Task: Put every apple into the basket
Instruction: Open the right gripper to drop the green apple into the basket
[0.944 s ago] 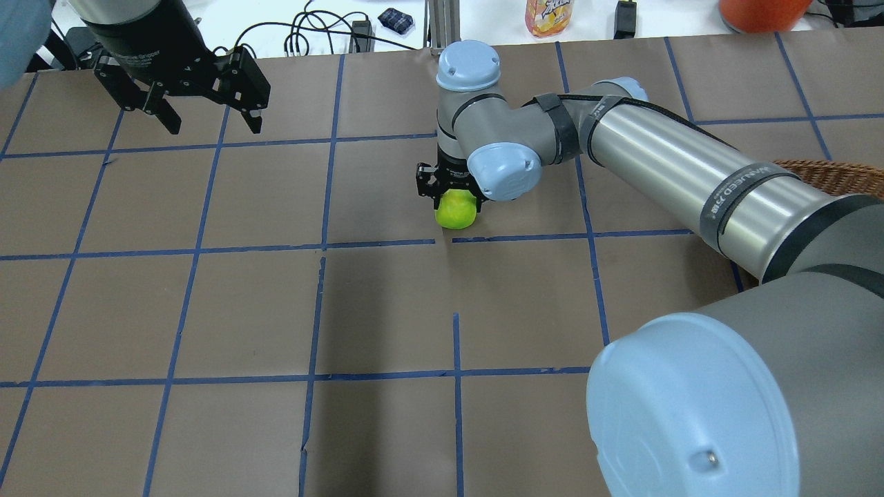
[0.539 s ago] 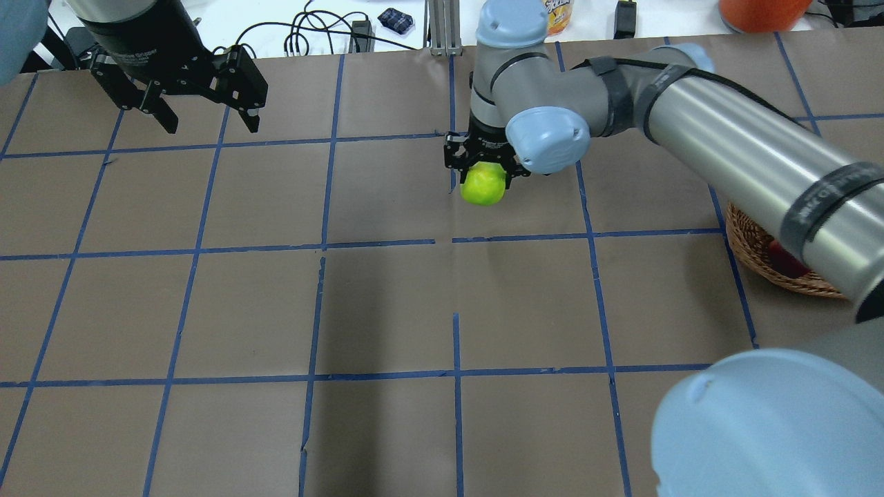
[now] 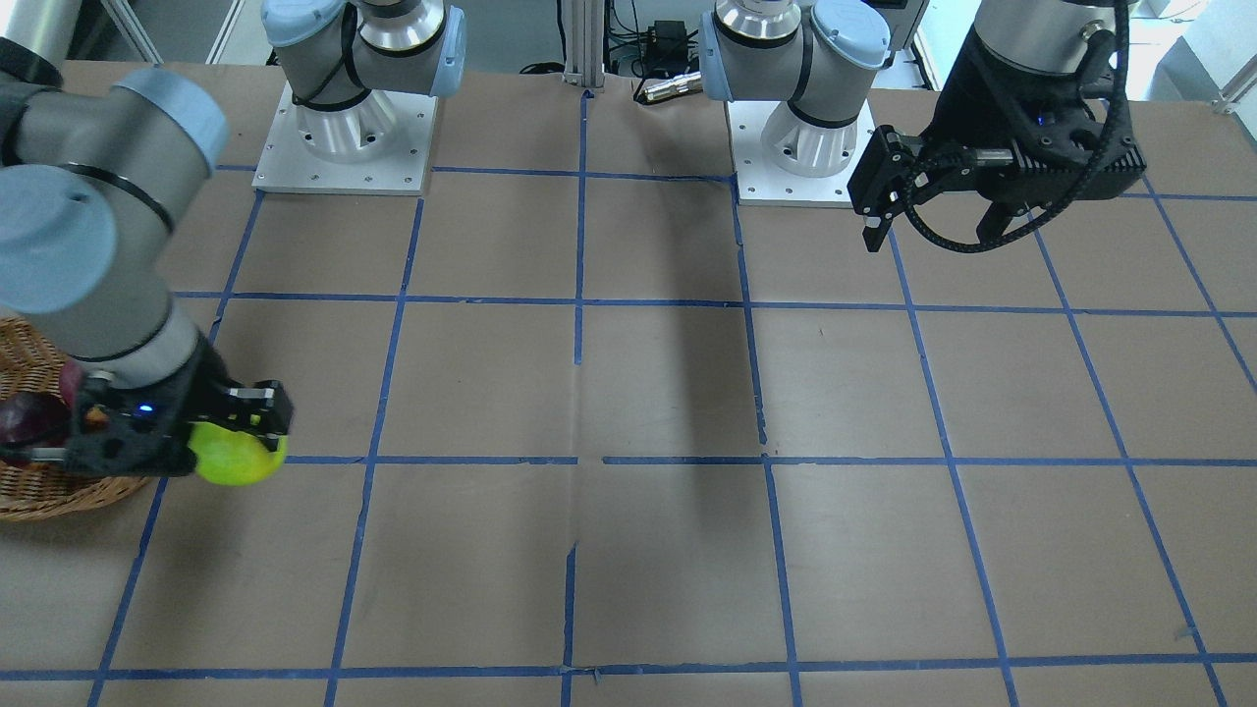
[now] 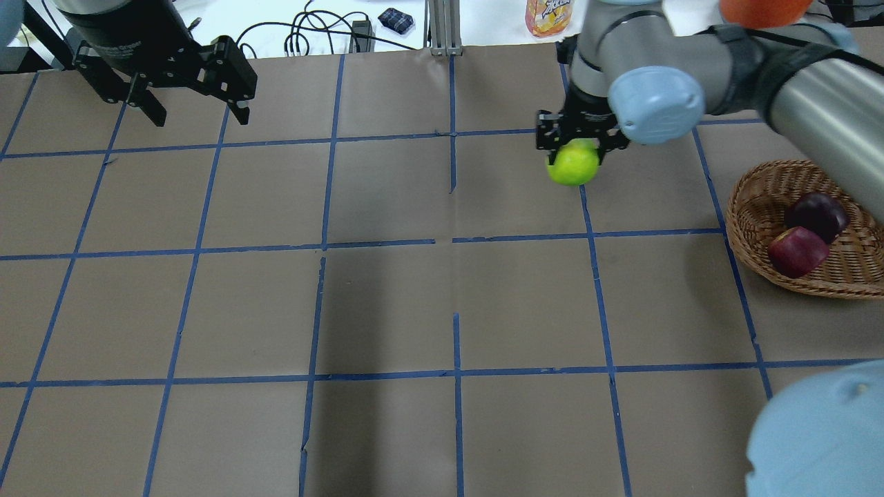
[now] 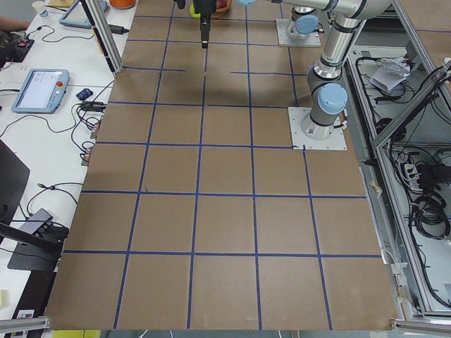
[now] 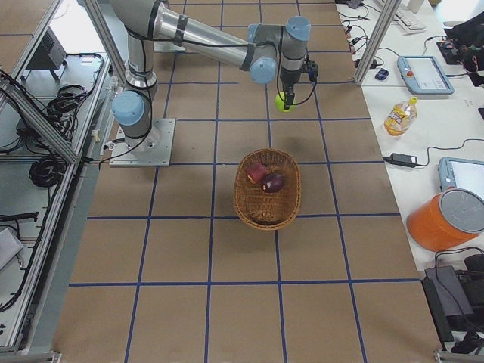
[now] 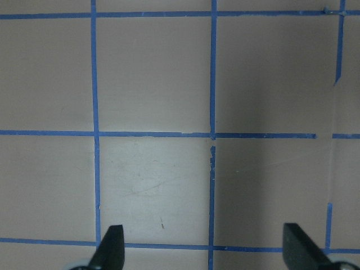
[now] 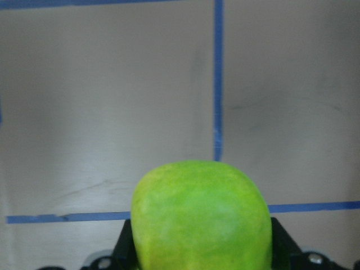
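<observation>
My right gripper (image 4: 579,148) is shut on the bright green apple (image 4: 572,164) and holds it above the table, left of the wicker basket (image 4: 742,200). The apple fills the bottom of the right wrist view (image 8: 199,216), between the two fingers. In the front-facing view the apple (image 3: 236,457) hangs just beside the basket (image 3: 39,486). The red apple (image 4: 798,252) and the dark maroon apple (image 4: 816,214) lie in the basket, touching each other. My left gripper (image 4: 199,114) is open and empty, raised over the far left of the table; its wrist view shows only bare table between its fingertips (image 7: 112,247).
My right forearm (image 4: 815,90) reaches over the far side of the basket. Beyond the table's far edge stand a juice bottle (image 4: 549,15), an orange container (image 4: 760,14) and cables (image 4: 311,31). Blue tape lines grid the brown table (image 4: 387,304).
My right gripper has lifted the green apple off the table and carried it right, toward the basket. The arm's swing has uncovered the basket and its two apples. The left gripper has barely shifted.
</observation>
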Available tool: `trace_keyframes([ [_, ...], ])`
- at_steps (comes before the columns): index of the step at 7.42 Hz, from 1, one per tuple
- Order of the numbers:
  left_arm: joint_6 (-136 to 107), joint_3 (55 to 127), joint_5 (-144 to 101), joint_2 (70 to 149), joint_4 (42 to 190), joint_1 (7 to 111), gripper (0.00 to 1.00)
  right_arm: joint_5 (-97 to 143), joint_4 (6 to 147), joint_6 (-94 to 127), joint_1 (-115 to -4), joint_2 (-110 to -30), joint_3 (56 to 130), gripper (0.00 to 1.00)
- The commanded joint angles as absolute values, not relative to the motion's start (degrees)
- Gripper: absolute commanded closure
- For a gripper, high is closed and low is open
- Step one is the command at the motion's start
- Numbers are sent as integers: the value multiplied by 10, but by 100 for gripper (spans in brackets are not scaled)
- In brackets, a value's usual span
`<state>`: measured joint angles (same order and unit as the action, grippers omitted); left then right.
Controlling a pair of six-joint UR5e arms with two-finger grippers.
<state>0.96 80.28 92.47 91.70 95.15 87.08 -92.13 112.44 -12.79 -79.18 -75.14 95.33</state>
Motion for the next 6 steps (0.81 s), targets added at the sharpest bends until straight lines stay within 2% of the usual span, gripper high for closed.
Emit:
trace_keyframes([
  [1, 8, 833, 922, 911, 954, 873, 0, -927, 1156, -322, -650, -768, 971, 43],
  [4, 9, 838, 925, 910, 950, 882, 0, -879, 1225, -485, -495, -723, 971, 44],
  [5, 8, 838, 925, 910, 949, 882, 0, -874, 1240, -509, -473, -705, 971, 33],
  [6, 8, 839, 925, 909, 949, 882, 0, -874, 1240, -508, -472, -701, 969, 0],
])
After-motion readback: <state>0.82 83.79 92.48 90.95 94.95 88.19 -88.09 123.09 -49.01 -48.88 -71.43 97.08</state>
